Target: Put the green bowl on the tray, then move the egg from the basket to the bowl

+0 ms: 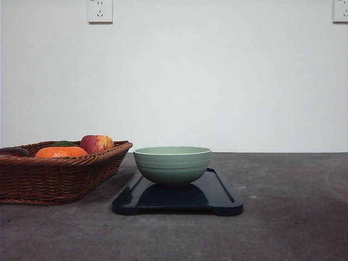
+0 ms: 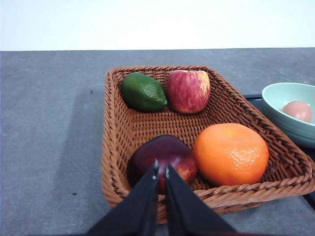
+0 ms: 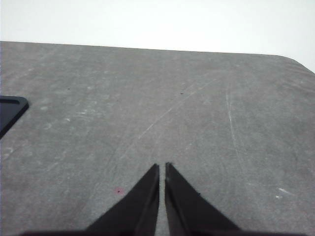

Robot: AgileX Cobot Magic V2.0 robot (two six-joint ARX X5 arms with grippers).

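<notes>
The green bowl (image 1: 172,165) stands upright on the dark tray (image 1: 223,198) in the front view. In the left wrist view the egg (image 2: 298,111) lies inside the green bowl (image 2: 280,101), beside the wicker basket (image 2: 115,142). My left gripper (image 2: 161,169) is shut with nothing in it, hovering in front of the near end of the basket, short of a dark red fruit (image 2: 165,155). My right gripper (image 3: 162,169) is shut and empty over bare grey table, with a corner of the tray (image 3: 10,110) off to one side.
The basket (image 1: 49,176) sits left of the tray and holds an orange fruit (image 2: 230,153), a red-yellow apple (image 2: 188,91) and a green fruit (image 2: 142,92). A white wall with two sockets (image 1: 100,11) stands behind the grey table (image 1: 293,217).
</notes>
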